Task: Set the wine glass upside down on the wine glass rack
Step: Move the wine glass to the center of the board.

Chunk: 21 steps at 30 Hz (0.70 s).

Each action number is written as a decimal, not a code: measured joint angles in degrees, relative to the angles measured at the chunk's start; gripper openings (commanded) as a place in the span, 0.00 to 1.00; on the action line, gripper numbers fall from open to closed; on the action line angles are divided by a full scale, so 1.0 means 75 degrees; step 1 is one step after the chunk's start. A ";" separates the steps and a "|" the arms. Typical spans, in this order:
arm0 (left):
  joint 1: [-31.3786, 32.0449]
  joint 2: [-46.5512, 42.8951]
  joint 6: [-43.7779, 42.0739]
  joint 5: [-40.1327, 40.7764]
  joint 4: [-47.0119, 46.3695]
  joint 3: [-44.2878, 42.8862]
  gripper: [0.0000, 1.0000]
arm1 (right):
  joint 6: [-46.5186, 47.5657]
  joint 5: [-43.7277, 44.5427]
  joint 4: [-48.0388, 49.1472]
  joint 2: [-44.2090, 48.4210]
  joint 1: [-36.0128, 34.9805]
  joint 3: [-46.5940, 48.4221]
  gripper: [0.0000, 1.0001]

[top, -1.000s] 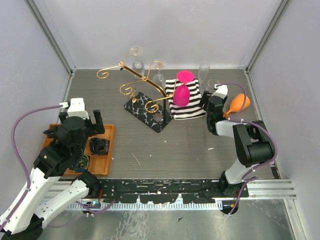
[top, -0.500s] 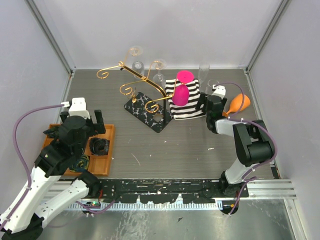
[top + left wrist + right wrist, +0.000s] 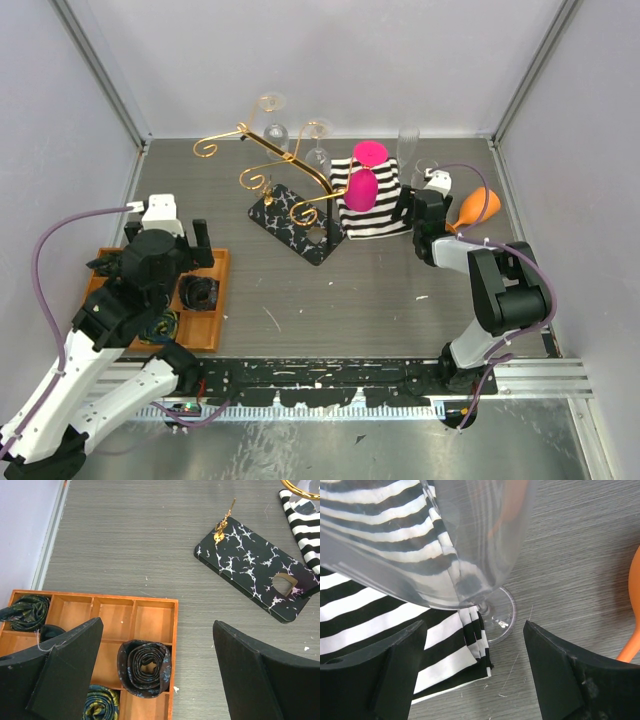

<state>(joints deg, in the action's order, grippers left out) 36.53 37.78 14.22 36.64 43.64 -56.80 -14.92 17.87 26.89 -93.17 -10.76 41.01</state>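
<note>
A clear wine glass stands upright on the table with its foot at the corner of the striped cloth; in the top view this wine glass is at the back right. My right gripper is open just short of the stem, a finger on each side, touching nothing. The wine glass rack is gold wire on a black marbled base, left of the cloth, and clear glasses hang on it. My left gripper is open and empty above the wooden tray.
A black-and-white striped cloth lies beneath a pink glass. An orange glass lies right of the right gripper. The wooden tray at the left holds rolled ties. Walls close in the back and both sides.
The right wrist has shifted slightly and turned a little. The left arm has nudged a little; nothing was picked up.
</note>
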 measured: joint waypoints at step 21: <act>0.0000 0.0012 -0.0003 -0.0015 0.0003 0.0000 0.98 | 0.0487 0.0146 0.0737 0.0006 0.0000 0.0000 0.90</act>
<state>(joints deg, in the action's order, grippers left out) 36.53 37.87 14.20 36.53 43.66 -56.80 -11.27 18.96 32.42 -93.12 -10.76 41.01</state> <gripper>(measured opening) 0.981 0.874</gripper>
